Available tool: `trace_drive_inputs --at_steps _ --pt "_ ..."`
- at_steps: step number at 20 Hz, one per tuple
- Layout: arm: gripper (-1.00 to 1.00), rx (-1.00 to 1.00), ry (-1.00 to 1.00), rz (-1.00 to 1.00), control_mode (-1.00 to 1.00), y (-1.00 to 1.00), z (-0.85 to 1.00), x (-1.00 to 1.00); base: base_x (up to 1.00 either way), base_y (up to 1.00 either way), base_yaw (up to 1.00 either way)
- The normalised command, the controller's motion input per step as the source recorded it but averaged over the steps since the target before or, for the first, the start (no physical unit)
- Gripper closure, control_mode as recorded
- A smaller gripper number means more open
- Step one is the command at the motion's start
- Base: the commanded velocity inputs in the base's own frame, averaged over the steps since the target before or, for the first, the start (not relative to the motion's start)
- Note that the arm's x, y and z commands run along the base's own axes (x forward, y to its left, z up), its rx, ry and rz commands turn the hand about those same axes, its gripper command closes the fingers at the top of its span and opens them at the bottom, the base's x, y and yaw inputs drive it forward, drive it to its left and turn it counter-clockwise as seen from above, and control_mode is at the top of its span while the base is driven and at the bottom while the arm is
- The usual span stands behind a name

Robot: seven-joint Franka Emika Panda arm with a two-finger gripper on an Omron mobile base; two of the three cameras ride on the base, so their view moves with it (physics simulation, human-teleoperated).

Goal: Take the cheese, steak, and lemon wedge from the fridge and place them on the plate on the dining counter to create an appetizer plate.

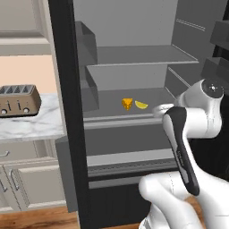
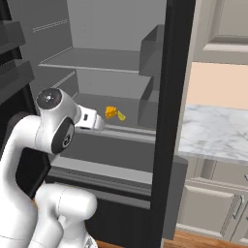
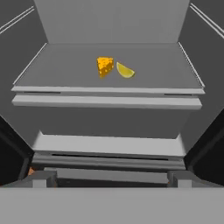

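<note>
An open fridge [image 1: 71, 112] with a black frame and a grey interior is seen from the front. Several grey shelves are stacked inside it. On the middle shelf [image 3: 65, 65], two small pieces of food are set side by side, near the middle of the shelf and back from its front edge. The cheese [image 3: 104, 66], a chunky orange-yellow wedge, is placed on the left. The lemon wedge [image 3: 125, 71], a paler yellow crescent, is laid just beside it on the right, slightly nearer the front edge. The two appear close together; whether they touch cannot be told.
</note>
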Motion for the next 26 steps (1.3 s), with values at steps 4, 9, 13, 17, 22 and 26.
trace_drive_inputs --at_steps 4,9,13,17,22,26 --pt "-1.0 0.0 -0.03 0.0 -1.0 -0.01 -0.34 0.58 0.0 0.0 0.0" --pt "-1.0 -0.03 -0.12 0.0 -1.0 -0.02 -0.27 0.43 0.0 0.0 0.0" --pt "-1.0 -0.02 0.08 0.0 -1.0 -0.24 0.0 0.24 0.0 0.0 0.0" --pt "-1.0 -0.04 0.2 0.0 -1.0 -0.29 0.0 0.24 0.0 0.0 0.0" --pt "-1.0 -0.07 0.12 0.01 -1.0 -0.01 -0.02 0.45 0.0 0.0 0.0" --pt "-1.0 -0.01 -0.02 0.09 -1.0 -0.04 -0.09 0.48 0.0 0.0 0.0"
